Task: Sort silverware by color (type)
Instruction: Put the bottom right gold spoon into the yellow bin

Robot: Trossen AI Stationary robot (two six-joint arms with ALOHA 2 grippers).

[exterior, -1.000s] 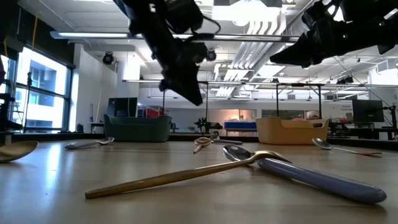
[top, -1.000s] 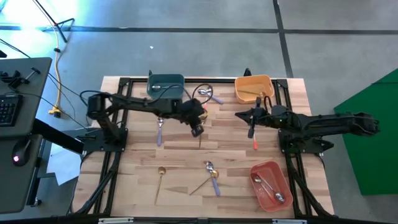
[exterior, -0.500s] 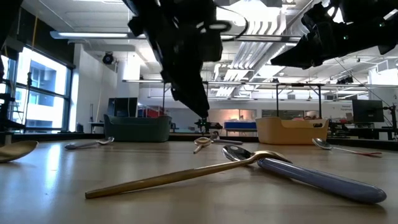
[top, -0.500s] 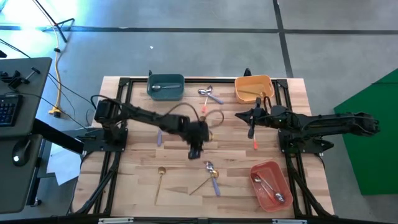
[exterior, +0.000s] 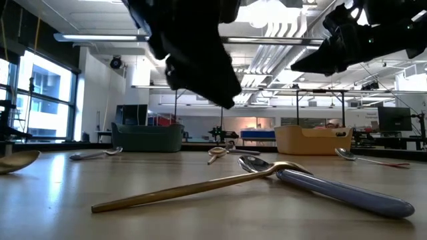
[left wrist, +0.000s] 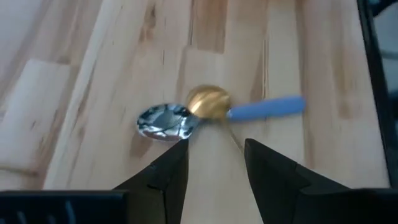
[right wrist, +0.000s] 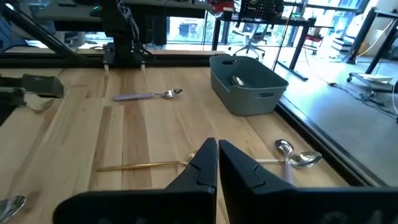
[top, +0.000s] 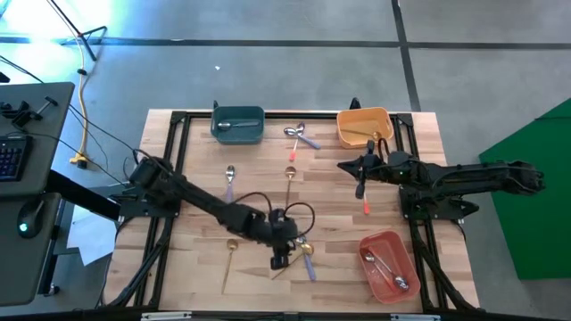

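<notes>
Near the table's front, a gold spoon [top: 290, 260] lies crossed with a lavender-handled silver spoon [top: 306, 254]. My left gripper [top: 277, 261] hangs above them, open, touching nothing. In the left wrist view my left gripper [left wrist: 214, 152] has its fingers just short of the silver bowl [left wrist: 163, 121], the gold bowl [left wrist: 208, 101] and the lavender handle [left wrist: 267, 109]. My right gripper [top: 359, 185] waits shut above the table's right middle, near a red-handled utensil [top: 365, 202] lying flat. Other silverware lies flat: a gold spoon [top: 230, 259], a lavender one [top: 229, 180], a gold one [top: 290, 180] and a pair [top: 300, 135].
A teal bin [top: 238, 123] with a spoon in it stands at the far left. An orange bin [top: 364, 127] is at the far right, and a red-pink bin [top: 388, 265] holding spoons is near right. Black frame rails run along the table's edges.
My left gripper has swung from the table's far middle toward the near edge. It now hangs over the crossed gold and lavender spoons. The silverware on the table lies where it was.
</notes>
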